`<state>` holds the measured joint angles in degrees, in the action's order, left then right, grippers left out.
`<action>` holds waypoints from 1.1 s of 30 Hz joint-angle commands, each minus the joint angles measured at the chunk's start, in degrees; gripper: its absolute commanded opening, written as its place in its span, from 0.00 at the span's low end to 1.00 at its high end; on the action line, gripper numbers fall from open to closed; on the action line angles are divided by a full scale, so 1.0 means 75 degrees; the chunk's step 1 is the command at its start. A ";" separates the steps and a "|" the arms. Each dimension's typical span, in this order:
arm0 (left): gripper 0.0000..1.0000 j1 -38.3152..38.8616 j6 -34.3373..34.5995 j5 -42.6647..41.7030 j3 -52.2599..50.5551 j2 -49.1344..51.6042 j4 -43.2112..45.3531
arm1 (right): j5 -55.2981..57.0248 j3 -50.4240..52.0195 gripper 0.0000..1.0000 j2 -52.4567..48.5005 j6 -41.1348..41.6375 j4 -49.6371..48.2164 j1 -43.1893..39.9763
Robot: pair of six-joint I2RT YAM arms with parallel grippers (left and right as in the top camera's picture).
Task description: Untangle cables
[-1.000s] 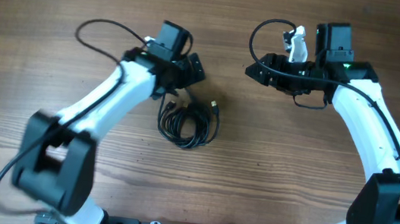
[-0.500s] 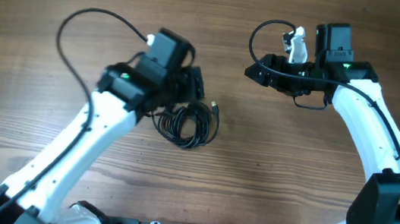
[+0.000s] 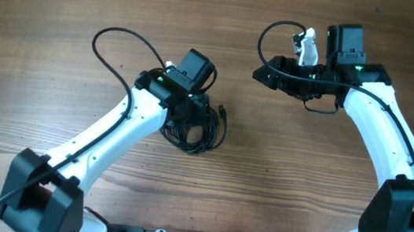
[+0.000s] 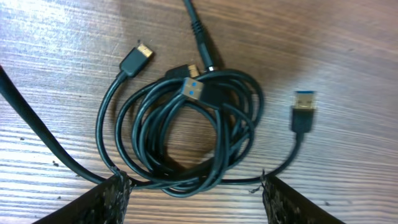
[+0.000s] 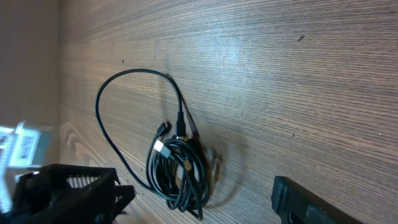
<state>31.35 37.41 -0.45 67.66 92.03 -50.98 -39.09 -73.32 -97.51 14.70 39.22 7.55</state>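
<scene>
L jaws are part open, pads [image 4: 107, 200] above the near edge of the cables [image 4: 186, 134]. Nothing gripped yet afaict, and the outer strand lies below both pads. R jaws are open and empty, parked well apart from the bundle, up and to my right in overhead.

The cables are one coiled lump on the tabletop [image 4: 348, 43], right under L wrist. Several loops are stacked, the blue plug [image 4: 193, 88] lies on top and the micro plug [image 4: 136, 60] is out at the edge. The loose USB plug [image 4: 303, 112] sits just beside the coil.

Risks imo:
- If I lower L and close it here, I could catch 3-4 strands at once. The whole lump lifts as one and nothing separates.
- Pulling w/o R pinning the far side means the bundle just drags, or the loops cinch tighter.
- The blue plug is threaded over the coil. A tug on the wrong strand hooks it in a loop and makes a real knot.
- The pads are still high, so closing now would catch no strands.
- A loop of one of the cables runs just beside the coil, so it could get pinched.

I can't tell which plug belongs to which strand from here.
</scene>
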 commanded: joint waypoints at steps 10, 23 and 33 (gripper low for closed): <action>0.68 0.0055 0.0102 0.0251 -0.0163 0.0513 -0.0044 | 0.0108 -0.0157 0.83 -0.0117 -0.0256 0.0122 0.0012; 0.63 0.0055 0.0708 0.0560 -0.0903 0.0533 0.0624 | 0.0105 -0.0157 0.83 -0.0117 -0.0361 0.0207 0.0012; 0.56 0.0055 0.0705 0.0731 -0.1268 0.0548 0.0950 | 0.0105 -0.0157 0.83 -0.0117 -0.0341 0.0160 0.0012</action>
<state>31.46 41.91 3.25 59.18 95.37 -44.03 -38.89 -73.32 -97.51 13.19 40.69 7.55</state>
